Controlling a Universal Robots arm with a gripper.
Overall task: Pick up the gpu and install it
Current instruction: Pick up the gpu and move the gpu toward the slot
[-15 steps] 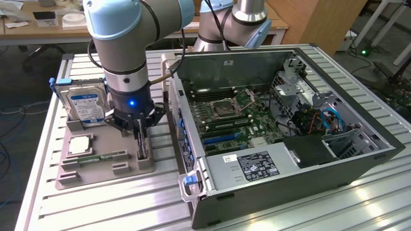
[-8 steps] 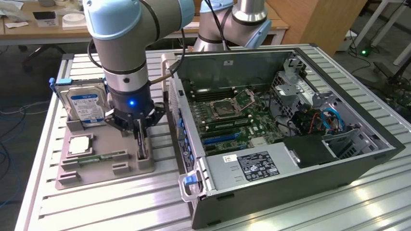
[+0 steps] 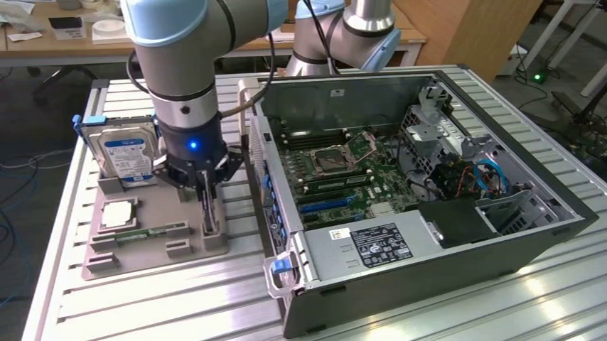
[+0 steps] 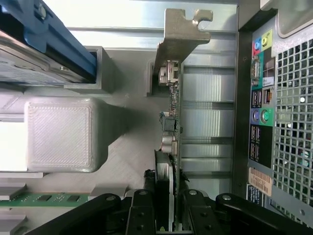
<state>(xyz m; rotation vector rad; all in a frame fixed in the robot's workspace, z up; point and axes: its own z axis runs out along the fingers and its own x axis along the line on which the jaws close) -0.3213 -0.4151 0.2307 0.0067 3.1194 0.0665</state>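
Note:
The gpu (image 4: 171, 112) stands on edge in a slot of the grey holder tray (image 3: 142, 259), a thin dark card with its silvery bracket (image 4: 178, 39) at the end away from my fingers. My gripper (image 4: 165, 213) comes straight down onto it, a black finger pressed to each face of the card. In the exterior view the gripper (image 3: 207, 202) is at the tray's edge nearest the computer case, with the gpu (image 3: 210, 226) still seated in the slot beneath it.
The open computer case (image 3: 531, 234) lies at the exterior view's right, motherboard (image 3: 342, 177) exposed and rear port panel (image 4: 259, 122) close beside the card. The tray also carries a hard drive (image 3: 128, 153), a processor (image 3: 119, 213) and a green memory stick (image 4: 44, 198). A second arm (image 3: 351, 35) stands behind.

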